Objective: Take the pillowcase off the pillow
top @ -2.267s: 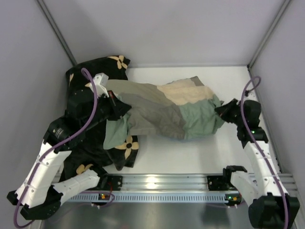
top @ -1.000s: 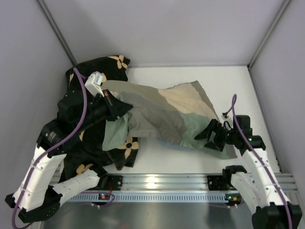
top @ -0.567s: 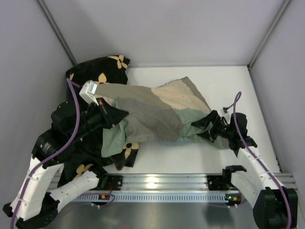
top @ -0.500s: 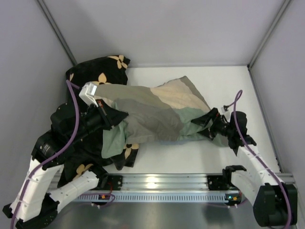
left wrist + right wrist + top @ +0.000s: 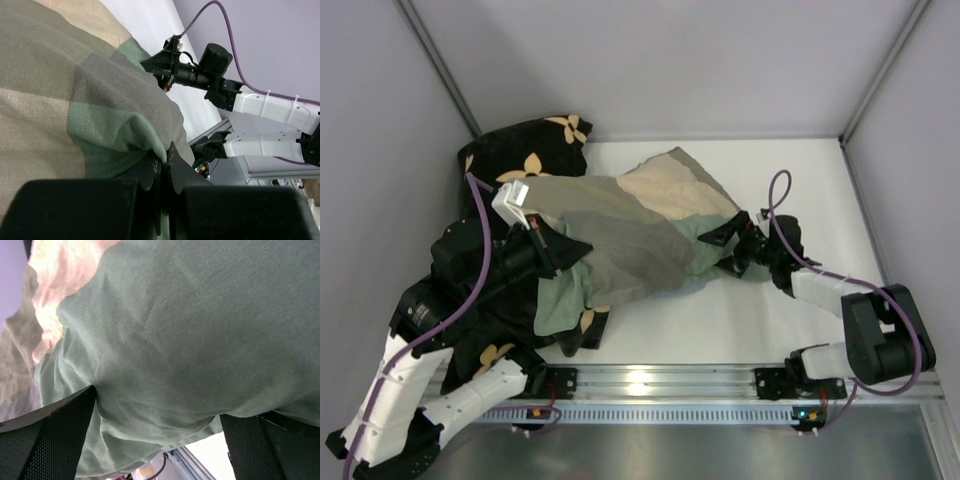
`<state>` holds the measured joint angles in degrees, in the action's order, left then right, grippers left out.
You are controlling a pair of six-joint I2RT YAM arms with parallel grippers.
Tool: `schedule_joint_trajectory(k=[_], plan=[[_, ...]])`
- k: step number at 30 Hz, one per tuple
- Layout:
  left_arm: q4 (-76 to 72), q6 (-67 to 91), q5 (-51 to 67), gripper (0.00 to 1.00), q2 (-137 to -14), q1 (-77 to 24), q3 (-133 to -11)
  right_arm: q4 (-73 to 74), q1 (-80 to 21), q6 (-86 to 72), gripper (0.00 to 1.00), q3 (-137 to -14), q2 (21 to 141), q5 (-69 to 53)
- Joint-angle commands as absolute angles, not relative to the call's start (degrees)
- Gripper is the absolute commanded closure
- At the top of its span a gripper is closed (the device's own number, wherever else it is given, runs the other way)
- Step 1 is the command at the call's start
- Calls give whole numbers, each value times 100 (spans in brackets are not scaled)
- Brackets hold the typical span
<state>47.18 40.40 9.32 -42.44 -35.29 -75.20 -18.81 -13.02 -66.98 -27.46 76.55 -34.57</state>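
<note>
Pillowcase: the pillowcase [image 5: 640, 225] is extending between the two arms, with its left part held up above the black cushion [image 5: 530, 145] by the left gripper.
Pillow: none of it is being shown in any view; it is being judged to be still inside the cover.
Left end effector: the left end effector [image 5: 162, 162] is being pinched closed on a fold at the cover's left end.
Right end effector: the right end effector [image 5: 722, 250] is being held wide open, with the pale green end bulging between its fingers [image 5: 55, 440]; nothing is being clamped.
Risk, slip: if that end is being squeezed too shallowly, only loose cloth may be caught and the filling may be dragged along with the cover.
Risk, bunching: if the push leftward is being carried on, cloth may be crumpled over the opening, jamming the pillow inside.
Risk, cushion: a pull by the left arm may be shifting the cushion under it.
Change: the right arm is being seen lower and further left than 2.3 s ago, and the cover's right end is being seen crowded leftward and bunched shorter.
</note>
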Motion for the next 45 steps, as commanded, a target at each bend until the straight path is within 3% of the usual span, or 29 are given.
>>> schedule_joint_trajectory(k=[1,5,6,8,9,11,12,14,17,21,25,30,38,45], plan=[[3964,4069,1301,100,-4043,-3533,-7576,-3118,-1450,-6951,3,-3120,7918,-3068],[3964,4052,1388,100,-3990,-3533,-7524,-3147,-1476,-6917,17,-3313,8156,-2840],[3964,4043,1397,100,-3955,-3533,-7523,-3216,-1477,-6900,30,-3313,8208,-2813],[3964,4025,1415,100,-3929,-3533,-7506,-3470,-1494,-6873,43,-3322,8253,-2821],[3973,3999,1398,100,-3894,-3542,-7506,-3515,-1512,-6812,57,-3340,8244,-2821],[3973,3982,1441,100,-3859,-3533,-7480,-3489,-1529,-6715,72,-3401,8183,-2813],[3964,3981,1459,100,-3824,-3533,-7471,-3498,-1529,-6663,87,-3436,8087,-2830],[3964,3955,1503,100,-3788,-3542,-7471,-3437,-1538,-6426,100,-3542,7964,-2874],[3990,3876,1529,100,-3788,-3533,-7514,-2946,-1547,-6092,100,-3708,7490,-2865],[4122,3893,1398,100,-3832,-3533,-7550,-1165,-1538,-5233,100,-4182,6201,-2602],[4236,3955,1363,100,-3990,-3533,-7488,1266,-1529,-4747,100,-5138,4985,-2224],[4271,4060,1248,100,-4175,-3533,-7365,3214,-1468,-4684,100,-6449,4150,-2408],[4263,4507,1275,100,-4429,-3533,-7549,4631,-1477,-5264,100,-8120,3954,-2400],[3692,4869,1116,100,-5553,-3533,-7366,4475,-1075,-5351,100,-8017,5525,-2837]])
